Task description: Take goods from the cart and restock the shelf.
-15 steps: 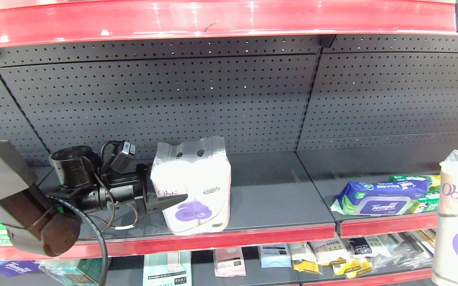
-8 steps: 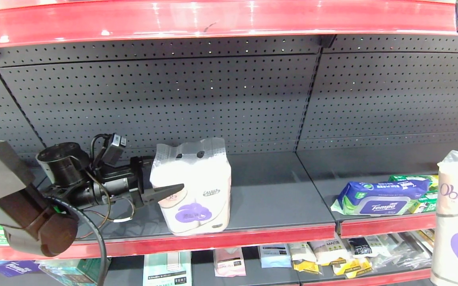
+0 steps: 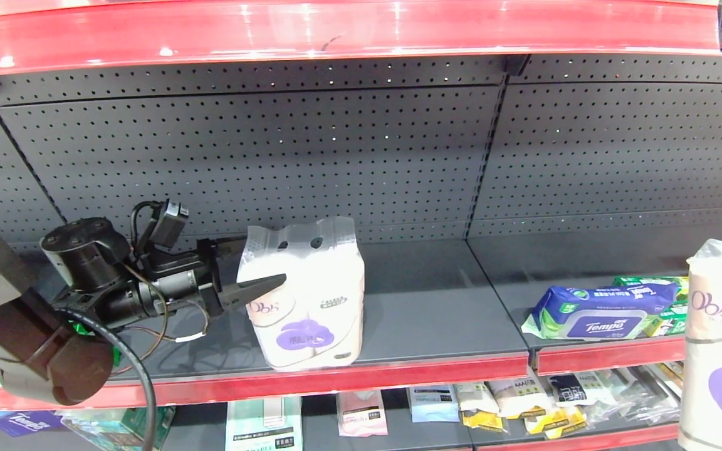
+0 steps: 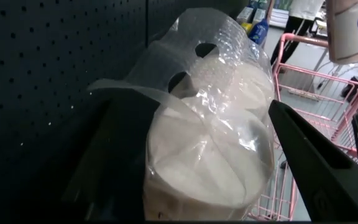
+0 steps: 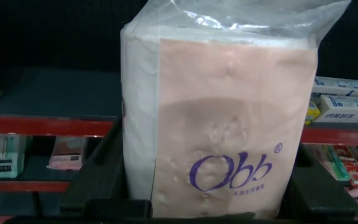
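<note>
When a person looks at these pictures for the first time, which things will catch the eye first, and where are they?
A white toilet-paper pack with purple print stands near the front edge of the grey shelf, with the open left claw at its left side. At the right edge, the right claw holds a second pack in front of the shelf, where a blue wipes pack lies.

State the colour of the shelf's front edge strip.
Red; the edge strip shows best in the head view.

Dark perforated pegboard wall point(image 3: 336, 156)
</note>
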Motion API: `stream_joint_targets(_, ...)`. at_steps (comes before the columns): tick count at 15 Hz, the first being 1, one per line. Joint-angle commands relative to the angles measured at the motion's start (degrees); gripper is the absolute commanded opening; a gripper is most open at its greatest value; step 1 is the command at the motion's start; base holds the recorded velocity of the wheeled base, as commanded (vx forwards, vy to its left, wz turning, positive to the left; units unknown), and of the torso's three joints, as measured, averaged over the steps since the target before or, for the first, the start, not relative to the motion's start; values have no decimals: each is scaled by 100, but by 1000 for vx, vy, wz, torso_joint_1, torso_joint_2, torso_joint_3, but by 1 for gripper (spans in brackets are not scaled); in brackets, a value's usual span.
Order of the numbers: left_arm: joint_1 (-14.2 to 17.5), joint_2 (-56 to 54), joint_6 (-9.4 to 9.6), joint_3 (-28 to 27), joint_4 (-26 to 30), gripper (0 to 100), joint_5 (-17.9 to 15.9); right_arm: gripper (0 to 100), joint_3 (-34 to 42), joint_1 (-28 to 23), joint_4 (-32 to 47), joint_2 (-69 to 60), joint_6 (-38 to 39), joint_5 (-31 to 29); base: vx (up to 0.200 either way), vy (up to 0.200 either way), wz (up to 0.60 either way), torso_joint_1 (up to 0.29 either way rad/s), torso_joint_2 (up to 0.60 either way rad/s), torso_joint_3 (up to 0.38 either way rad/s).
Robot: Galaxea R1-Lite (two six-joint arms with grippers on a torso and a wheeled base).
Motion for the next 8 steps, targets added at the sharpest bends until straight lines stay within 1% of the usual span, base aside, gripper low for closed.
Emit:
stream_joint_targets(1,8,-96,-15,-4,-1,100,2,0,2,2,-1,15,-4,1,0,0,0,0,0,0)
stream_joint_targets(3,52,-272,-243,40,8,100,20,0,2,2,-1,15,-4,1,0,0,0,0,0,0)
stream_joint_targets(4,105,-386,-393,84,8,100,20,0,2,2,-1,15,-4,1,0,0,0,0,0,0)
stream_joint_targets(5,131,-456,-454,119,8,100,20,0,11,2,-1,15,-4,1,0,0,0,0,0,0)
stream_joint_targets(8,377,-509,-481,66,16,100,29,0,20,2,-1,24,-4,1,0,0,0,0,0,0)
